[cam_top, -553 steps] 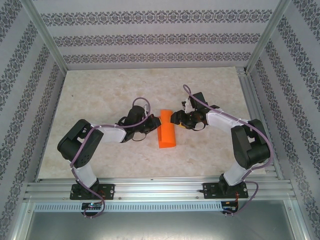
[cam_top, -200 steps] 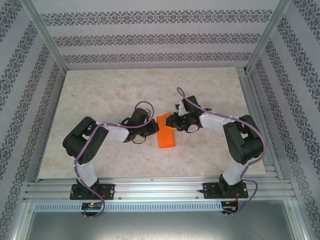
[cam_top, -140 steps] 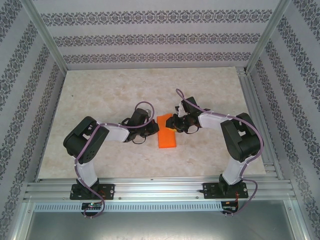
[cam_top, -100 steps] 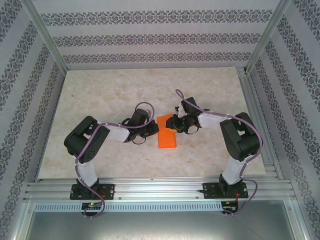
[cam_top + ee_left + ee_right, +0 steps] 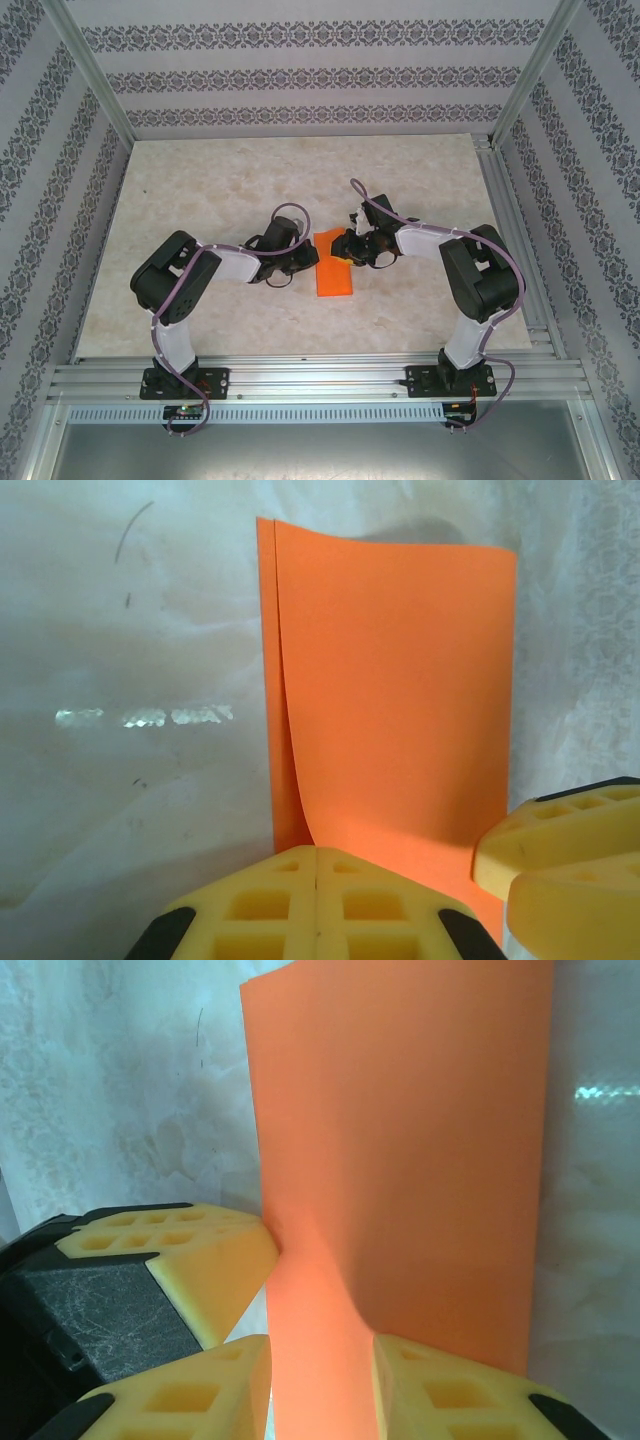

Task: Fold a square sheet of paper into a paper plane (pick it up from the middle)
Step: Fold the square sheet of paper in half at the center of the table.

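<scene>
- A pale marbled table (image 5: 200,200) sits inside a metal frame, with patterned wallpaper on the walls behind and to the sides.
- The orange paper (image 5: 334,272) lies near the middle of the table between the two arms. It is a narrow upright rectangle, folded double.
- In the left wrist view, two layers show along its long edge at 9 o'clock, the upper one curling slightly away.
- The left gripper (image 5: 302,262) is at 9 o'clock of the paper. Its yellow fingers are pressed fully together, meeting the paper's edge and most likely pinching it between them.
- The right gripper (image 5: 343,246) is at 1 o'clock of the paper. Its fingers stand partway apart, with the paper rising in a soft hump between them.
- I cannot tell whether the right gripper's fingers actually pinch the paper.
</scene>
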